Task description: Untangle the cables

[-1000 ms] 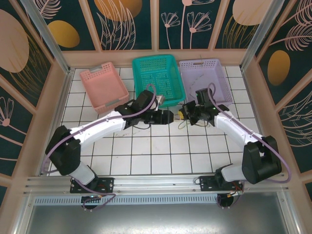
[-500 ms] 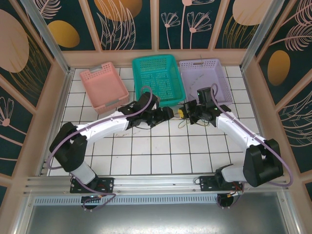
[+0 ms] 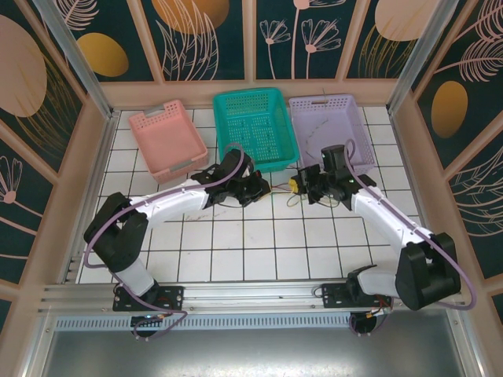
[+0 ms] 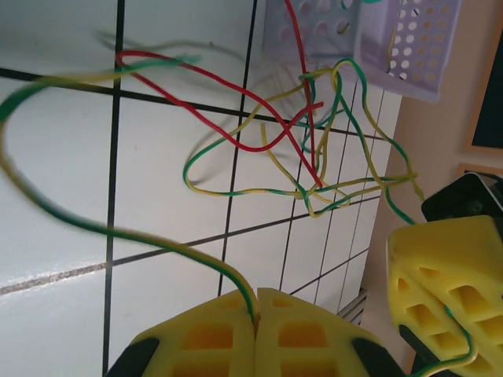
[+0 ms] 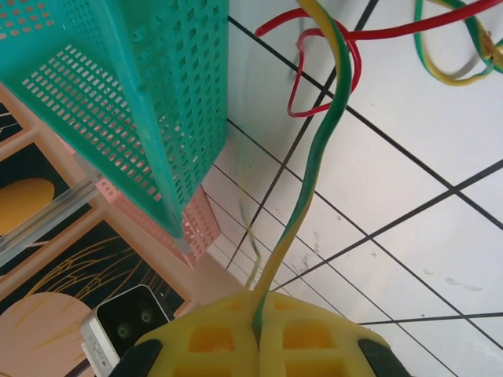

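Left pincer (image 4: 255, 297), right pincer (image 5: 258, 305) each clenched on green-yellow cables (image 5: 313, 165), red cable (image 5: 355, 63) nearby

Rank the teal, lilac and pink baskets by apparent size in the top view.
Largest: the teal basket and the lilac basket, too alike to separate.
Smallest: the pink basket, by a little.

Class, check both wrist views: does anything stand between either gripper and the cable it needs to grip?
Nothing visible does. The left gripper and the right gripper are each shut on a green-yellow cable.
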Robot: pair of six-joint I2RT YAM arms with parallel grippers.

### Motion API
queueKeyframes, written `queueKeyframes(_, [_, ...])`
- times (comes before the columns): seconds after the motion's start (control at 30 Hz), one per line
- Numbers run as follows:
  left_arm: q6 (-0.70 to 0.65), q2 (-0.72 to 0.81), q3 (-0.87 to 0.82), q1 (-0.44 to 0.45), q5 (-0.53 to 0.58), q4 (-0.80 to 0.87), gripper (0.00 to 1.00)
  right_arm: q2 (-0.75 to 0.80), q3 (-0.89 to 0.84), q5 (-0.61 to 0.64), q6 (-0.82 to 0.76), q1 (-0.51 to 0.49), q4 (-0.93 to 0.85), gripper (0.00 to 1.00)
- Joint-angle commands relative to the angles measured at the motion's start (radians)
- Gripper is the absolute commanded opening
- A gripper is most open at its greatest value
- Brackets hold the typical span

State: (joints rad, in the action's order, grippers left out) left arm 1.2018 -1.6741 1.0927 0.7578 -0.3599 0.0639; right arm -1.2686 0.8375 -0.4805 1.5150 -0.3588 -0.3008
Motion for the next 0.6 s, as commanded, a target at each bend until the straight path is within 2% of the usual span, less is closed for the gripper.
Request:
queueKeyframes(0.0, [-0.006, 0.077, -0.003, -0.017, 0.021, 0.032, 0.0, 0.022, -0.036, 0.014, -0.063, 0.031, -0.013, 0.01])
queueKeyframes(0.13, [-0.08, 0.148, 0.029, -0.039, -0.008, 0.148, 0.0, -0.007, -0.047, 0.061, -0.173, 0.098, 0.006, 0.26])
queueKeyframes(0.27, [-0.142, 0.178, 0.045, -0.057, -0.153, 0.156, 0.0, -0.086, -0.052, 0.07, -0.221, 0.138, 0.05, 0.45])
queueKeyframes(0.37, [-0.16, 0.192, 0.05, -0.058, -0.221, 0.142, 0.0, -0.15, -0.049, 0.065, -0.222, 0.142, 0.086, 0.53])
queueKeyframes(0.57, [-0.152, 0.204, 0.036, -0.064, -0.224, 0.118, 0.0, -0.136, -0.031, 0.131, -0.21, 0.115, 0.065, 0.6])
